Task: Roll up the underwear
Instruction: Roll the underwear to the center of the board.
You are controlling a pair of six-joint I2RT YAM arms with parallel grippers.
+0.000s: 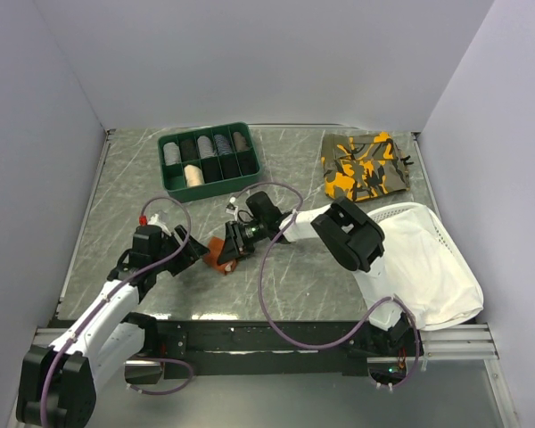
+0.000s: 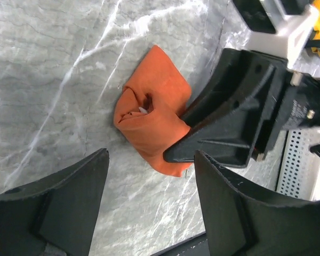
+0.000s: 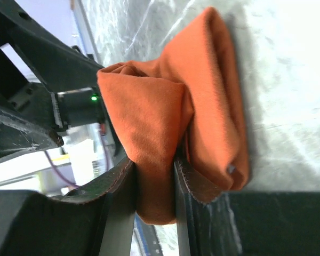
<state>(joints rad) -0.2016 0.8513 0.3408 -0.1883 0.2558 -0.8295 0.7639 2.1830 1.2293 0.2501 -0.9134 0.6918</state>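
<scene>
I saw the underwear (image 1: 218, 257) bunched into a soft, lumpy rust-orange bundle on the grey, white-veined surface (image 1: 116, 214), a little left of its centre and between the two arms. The fine knit cloth was folded over itself in thick, rounded pleats, and a sliver of white showed inside the folds. My right hand (image 3: 154, 186) was closed on one fold, with the fabric squeezed flat between its matte black fingers. My left hand (image 2: 149, 160) hovered just beside the bundle, its broad, wedge-shaped fingers spread apart and holding nothing.
</scene>
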